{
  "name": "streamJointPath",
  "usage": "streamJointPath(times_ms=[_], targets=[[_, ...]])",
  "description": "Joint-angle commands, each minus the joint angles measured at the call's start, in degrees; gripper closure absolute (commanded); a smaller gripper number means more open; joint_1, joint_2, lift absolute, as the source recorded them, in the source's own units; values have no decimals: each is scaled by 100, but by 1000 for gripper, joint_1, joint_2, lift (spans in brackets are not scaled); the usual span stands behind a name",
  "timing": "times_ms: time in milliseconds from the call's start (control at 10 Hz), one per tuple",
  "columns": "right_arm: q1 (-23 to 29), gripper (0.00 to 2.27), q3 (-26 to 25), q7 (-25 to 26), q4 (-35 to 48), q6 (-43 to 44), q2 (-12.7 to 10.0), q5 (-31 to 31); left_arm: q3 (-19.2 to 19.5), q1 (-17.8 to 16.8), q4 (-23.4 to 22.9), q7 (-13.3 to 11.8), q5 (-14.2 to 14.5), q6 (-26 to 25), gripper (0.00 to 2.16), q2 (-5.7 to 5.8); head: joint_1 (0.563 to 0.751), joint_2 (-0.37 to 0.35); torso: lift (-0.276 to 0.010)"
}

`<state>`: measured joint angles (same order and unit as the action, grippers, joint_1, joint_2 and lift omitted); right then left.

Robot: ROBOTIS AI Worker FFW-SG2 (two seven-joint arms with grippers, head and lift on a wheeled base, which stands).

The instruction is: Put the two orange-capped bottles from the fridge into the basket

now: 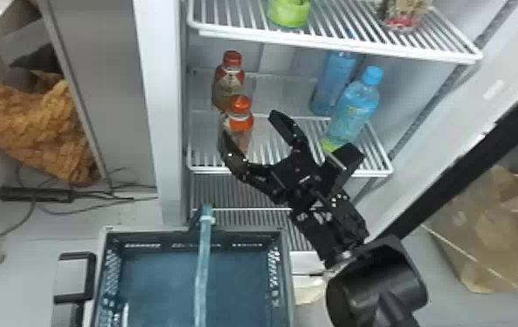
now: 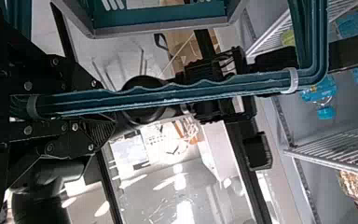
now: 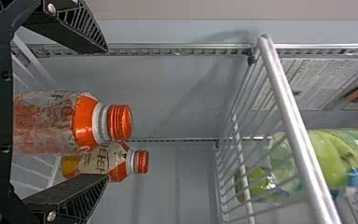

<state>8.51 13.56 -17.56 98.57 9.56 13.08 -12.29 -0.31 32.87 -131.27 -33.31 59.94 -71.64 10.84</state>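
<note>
I have the right gripper (image 1: 248, 124) spread open, fingers on either side of the nearer orange-capped bottle (image 1: 240, 121) on the fridge shelf (image 1: 204, 168). The farther orange-capped bottle (image 1: 229, 80) stands just behind it. Below it, my left gripper (image 2: 107, 112) clamps the basket handle (image 2: 168, 95).

One orange-capped bottle (image 3: 49, 123) is mottled grey and orange-red; the other orange-capped bottle (image 3: 98, 161) bears dark lettering on cream. The basket (image 1: 245, 237) is dark teal, grey-rimmed; the blue-capped bottle (image 1: 356, 108), pale blue.

white glare on floor (image 2: 151, 200), soft shadows on fridge wall (image 3: 168, 88)
</note>
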Motion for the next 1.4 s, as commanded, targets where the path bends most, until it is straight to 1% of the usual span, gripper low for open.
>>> streamJointPath(times_ms=[0, 100, 300, 600, 700, 800, 900, 1200, 1300], targets=[[-261, 99, 118, 7, -175, -27, -33, 132, -3, 3, 57, 0, 51, -8, 1200, -2, 695, -199, -235], [-401, 99, 152, 77, -302, -27, -60, 304, -15, -11, 43, 0, 51, -8, 1200, -2, 695, -188, -235], [-584, 101, 198, 174, -512, -27, -69, 452, -15, -11, 57, 0, 51, -8, 1200, -2, 695, -172, -235], [-767, 133, 209, 226, -766, -224, -95, 589, -15, -11, 57, -9, 51, -8, 1200, -11, 695, -172, -235], [-781, 269, 209, 253, -752, -421, -95, 578, -15, -11, 43, -9, 51, -8, 1200, -11, 695, -173, -235], [-795, 625, 232, 288, -709, -505, -95, 532, -15, -11, 43, -9, 51, -8, 1200, -11, 695, -173, -235], [-795, 907, 243, 297, -681, -505, -95, 452, -15, -11, 57, -9, 51, -8, 1200, -11, 695, -173, -235], [-725, 911, 220, 297, -555, -379, -77, 407, -26, -25, 43, -9, 62, 20, 1200, -2, 695, -169, -235], [-626, 911, 175, 288, -344, -337, -51, 350, -38, -39, 57, 0, 62, 20, 1200, 15, 695, -170, -235]])
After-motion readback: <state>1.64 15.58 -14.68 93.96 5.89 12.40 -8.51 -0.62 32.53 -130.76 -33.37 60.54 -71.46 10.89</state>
